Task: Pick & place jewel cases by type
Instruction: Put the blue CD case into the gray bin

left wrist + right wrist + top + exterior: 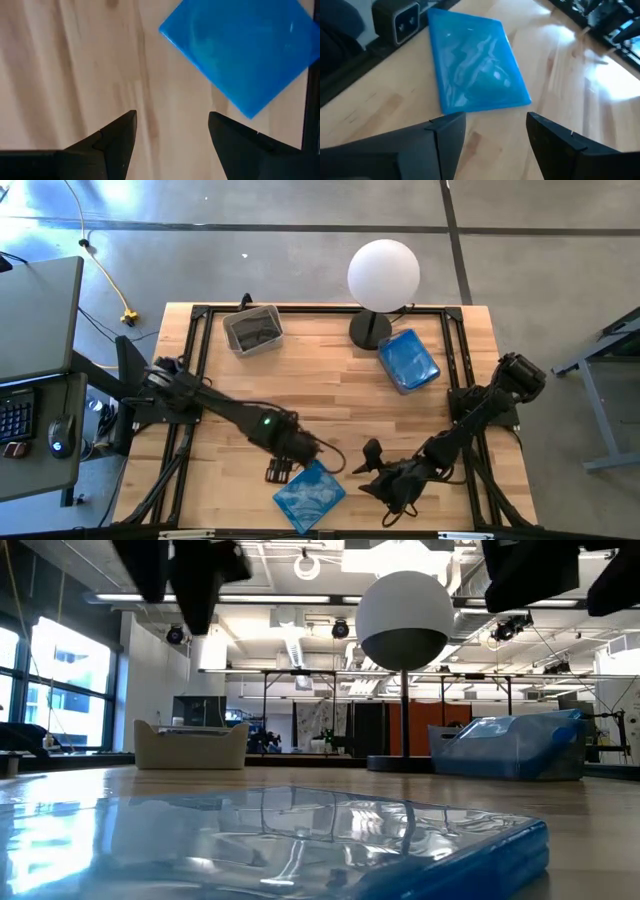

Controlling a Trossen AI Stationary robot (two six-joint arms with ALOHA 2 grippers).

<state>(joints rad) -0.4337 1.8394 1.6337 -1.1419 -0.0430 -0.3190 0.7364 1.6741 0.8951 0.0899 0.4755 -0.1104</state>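
One translucent blue jewel case (310, 495) lies flat on the wood near the table's near edge; it fills the foreground of the low view (330, 840). My left gripper (279, 471) hovers just left of it, open, pointing down at bare wood (172, 117), with the case (240, 50) beyond its fingers. My right gripper (366, 470) stands to the case's right, open, facing it (495, 117); the case (475, 65) lies ahead of its fingertips. Neither gripper touches the case. Other cases sit in the two bins.
A grey bin (252, 330) with dark cases stands at the far left. A second bin (408, 360) (515, 750) holding blue cases stands at the far right. Between them is a lamp with a white globe (383, 275). A black frame (200, 310) rims the table.
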